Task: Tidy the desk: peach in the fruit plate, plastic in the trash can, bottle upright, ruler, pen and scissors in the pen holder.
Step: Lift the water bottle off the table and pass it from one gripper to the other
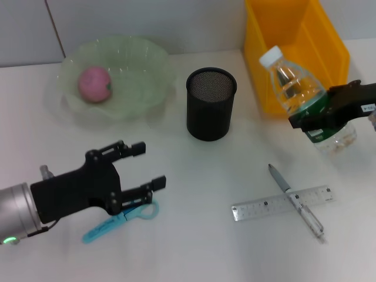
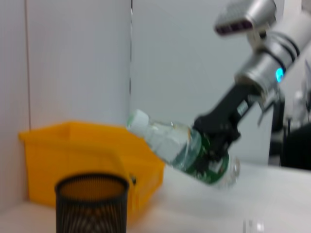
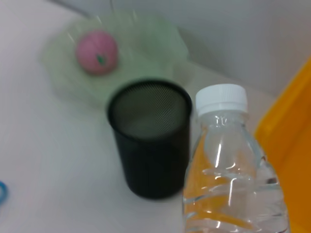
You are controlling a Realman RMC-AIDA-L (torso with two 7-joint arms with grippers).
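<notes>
Where head view hides: bottle (image 2: 187,153) tilted

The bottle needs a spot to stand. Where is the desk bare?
Bare desk lies between the pen holder and the ruler, and in front of the yellow bin, under the right gripper that holds the bottle. The scissors crowd the space by the open left gripper.
</notes>
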